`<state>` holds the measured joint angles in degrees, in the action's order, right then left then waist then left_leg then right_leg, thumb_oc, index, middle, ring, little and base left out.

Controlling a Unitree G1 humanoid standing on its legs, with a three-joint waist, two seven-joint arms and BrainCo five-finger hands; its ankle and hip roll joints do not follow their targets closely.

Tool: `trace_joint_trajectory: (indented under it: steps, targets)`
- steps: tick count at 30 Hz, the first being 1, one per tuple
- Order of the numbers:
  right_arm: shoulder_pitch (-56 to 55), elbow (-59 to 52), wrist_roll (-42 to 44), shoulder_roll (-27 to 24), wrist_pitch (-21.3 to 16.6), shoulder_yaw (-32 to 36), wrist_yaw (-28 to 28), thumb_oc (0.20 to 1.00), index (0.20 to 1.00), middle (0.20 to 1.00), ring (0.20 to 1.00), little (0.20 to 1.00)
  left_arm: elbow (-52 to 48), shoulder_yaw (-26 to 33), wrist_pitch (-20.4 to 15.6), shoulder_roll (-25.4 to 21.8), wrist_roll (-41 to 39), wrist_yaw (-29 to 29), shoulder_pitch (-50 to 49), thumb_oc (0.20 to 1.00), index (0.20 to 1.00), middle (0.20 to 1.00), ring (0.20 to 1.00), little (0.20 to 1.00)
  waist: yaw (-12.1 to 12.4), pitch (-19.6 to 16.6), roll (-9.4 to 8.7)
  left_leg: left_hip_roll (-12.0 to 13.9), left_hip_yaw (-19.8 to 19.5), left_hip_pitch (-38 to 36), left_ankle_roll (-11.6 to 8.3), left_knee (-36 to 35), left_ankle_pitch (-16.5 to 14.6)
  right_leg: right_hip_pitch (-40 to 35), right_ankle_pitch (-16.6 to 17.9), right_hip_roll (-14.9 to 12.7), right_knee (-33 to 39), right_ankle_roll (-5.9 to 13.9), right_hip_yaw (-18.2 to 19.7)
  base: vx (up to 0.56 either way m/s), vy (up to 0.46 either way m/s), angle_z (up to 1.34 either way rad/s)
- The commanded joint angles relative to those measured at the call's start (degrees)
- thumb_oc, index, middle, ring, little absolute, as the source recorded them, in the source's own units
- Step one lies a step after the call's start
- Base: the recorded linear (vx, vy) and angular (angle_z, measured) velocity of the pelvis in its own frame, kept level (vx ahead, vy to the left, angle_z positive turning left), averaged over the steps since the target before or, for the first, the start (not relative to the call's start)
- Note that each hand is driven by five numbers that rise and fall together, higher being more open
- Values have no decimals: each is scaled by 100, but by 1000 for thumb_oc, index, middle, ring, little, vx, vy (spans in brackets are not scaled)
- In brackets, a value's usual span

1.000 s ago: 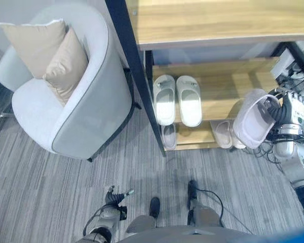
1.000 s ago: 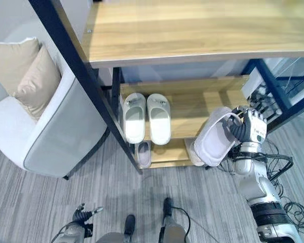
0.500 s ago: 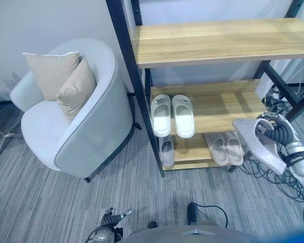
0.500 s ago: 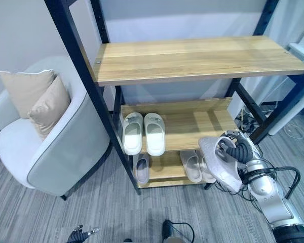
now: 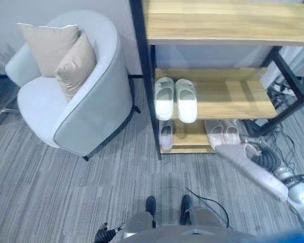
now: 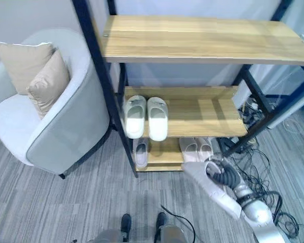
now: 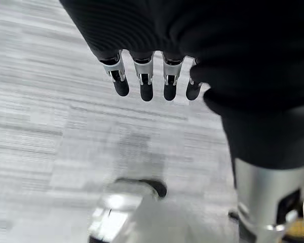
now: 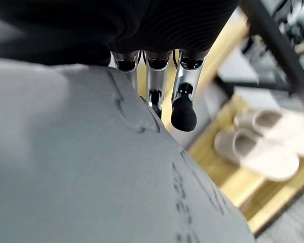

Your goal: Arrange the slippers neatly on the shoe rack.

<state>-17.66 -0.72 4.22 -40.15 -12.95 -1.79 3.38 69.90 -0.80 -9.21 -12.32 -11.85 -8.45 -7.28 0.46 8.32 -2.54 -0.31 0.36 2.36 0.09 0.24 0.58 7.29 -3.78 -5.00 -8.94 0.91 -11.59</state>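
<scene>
Grey slipper point(image 5: 253, 169) up off the floor, clamped in the right robot hand point(image 5: 266, 158), low beside the shoe rack point(image 6: 192, 115). White pair point(image 5: 176, 98) sits tidy on the middle shelf, beige pair point(image 6: 196, 149) below beside a lone slipper point(image 5: 166, 136). This one's left to place. Left robot hand point(image 7: 152, 83) hangs loose, holding nothing.

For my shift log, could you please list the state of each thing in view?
Held slipper: gripped in right robot hand, off the rack.
White pair: side by side on middle shelf.
Pink pair: on bottom shelf.
Grey slipper: alone on bottom shelf.
Left robot hand: open, idle.
</scene>
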Motion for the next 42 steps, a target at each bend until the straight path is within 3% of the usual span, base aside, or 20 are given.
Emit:
trace_joint_trajectory:
  steps: [1,5,9,10,11,12,14,15,16,18,20,24,30,32,37,42]
  targets:
    - [313,-45,-135,-186,-280,8,-131,200,200,200,200,200,176,159,-103,-133,148,102,333,1000,1000,1000,1000,1000,-7,-211,-149,81,78,158,-222,205,-317,-1296,-539,-144,598,457,-19,54,126,-9]
    - [486,380,-439,-77,-215,-267,-302,200,200,200,200,200,114,78,-137,-233,260,-9,323,1000,1000,1000,1000,1000,24,-187,-196,-1,136,186,-135,307,-439,-1208,-483,-260,487,576,19,4,143,-8]
    - [873,840,-641,168,-137,-663,-382,200,200,200,200,200,-44,25,-159,-345,201,-142,393,1000,1000,1000,1000,1000,107,125,-181,-10,232,264,60,612,-632,-442,-331,-546,-916,814,-24,-96,111,-33]
    - [1060,1150,-786,336,-77,-895,-432,200,200,200,200,200,-97,-54,-179,-408,192,-205,483,1000,1000,1000,1000,1000,147,373,-179,2,156,333,121,917,-794,-132,-114,-791,-1309,860,54,-79,6,-7]
    - [1067,1157,-788,339,-80,-900,-435,200,200,200,200,200,-97,-52,-178,-410,191,-205,485,1000,1000,1000,1000,1000,148,378,-182,2,158,334,122,927,-801,-131,-119,-792,-1316,860,57,-65,-98,7]
    - [1142,1226,-802,431,-69,-957,-454,200,200,200,200,200,-145,-96,-207,-444,194,-253,512,1000,1000,1000,1000,1000,190,459,-179,67,98,389,92,1024,-847,-47,33,-1010,-1091,805,48,-24,-132,17]
    - [1239,1175,-804,413,-63,-990,-481,200,200,200,200,200,-233,-185,-262,-511,191,-309,622,1000,1000,1000,1000,1000,191,583,-208,140,-17,498,21,1176,-913,103,219,-1195,-751,808,87,-34,-168,-12]
    - [1277,1196,-821,402,-58,-1029,-489,200,200,200,200,200,-265,-233,-280,-551,204,-313,686,1000,1000,1000,1000,1000,166,631,-254,120,-51,569,3,1293,-937,171,273,-1175,-661,821,208,1,-184,-17]
    - [1229,1300,-833,428,-57,-1024,-491,200,200,200,200,200,-360,-300,-341,-598,336,-308,678,1000,1000,1000,1000,1000,179,617,-394,12,-87,800,-30,1584,-1041,-56,217,-1122,-123,878,308,-16,-177,21]
    - [1413,1419,-882,348,-77,-1162,-572,200,200,200,200,200,-392,-356,-373,-623,274,-387,819,1000,1000,1000,1000,1000,165,696,-421,68,-154,1095,-74,1800,-1035,129,212,-1026,-224,868,320,-100,-168,77]
    - [1842,1539,-962,118,-115,-1269,-768,200,200,200,200,200,-546,-614,-466,-683,311,-492,1058,1000,1000,1000,1000,1000,130,918,-363,119,-357,1549,-130,2077,-1015,559,-1,-895,-672,731,273,-145,-140,27]
    - [2393,1720,-1210,-27,-86,-1444,-1084,200,200,200,200,200,-777,-731,-548,-736,119,-623,1296,1000,1000,1000,1000,1000,149,1028,-317,173,-499,2026,-189,2482,-1079,1050,-266,-879,-1240,636,278,-78,-73,6]
    - [3926,1885,-2600,-533,213,-1994,-2099,200,200,200,200,200,-1477,-959,-842,-718,-379,-1180,1857,1000,1000,1000,1000,1000,255,1230,-183,199,-750,3634,-227,3626,-1272,2677,-841,-967,-2723,443,299,-77,-42,22]
    - [4443,1928,-3115,-746,407,-2094,-2489,200,200,200,200,200,-1759,-970,-926,-687,-494,-1452,1931,1000,1000,1000,1000,1000,297,1235,-137,227,-793,4146,-234,4167,-1598,3231,-1211,-1003,-3311,421,412,1,-5,4]
    - [4974,2032,-3698,-968,815,-1901,-3278,200,200,200,200,200,-2250,-1002,-1066,-590,-616,-1894,2065,1000,1000,1000,1000,1000,305,1148,-78,156,-803,5182,-197,5066,-1948,4316,-1618,-1118,-4284,340,518,-20,3,4]
    - [5194,2200,-3682,-1180,1022,-1467,-3850,200,200,200,200,200,-3095,-1174,-1166,-714,-382,-2351,1943,1000,1000,1000,1000,1000,352,985,1,-11,-869,6490,-192,6266,-2299,5559,-2076,-1269,-5436,184,702,10,-27,9]
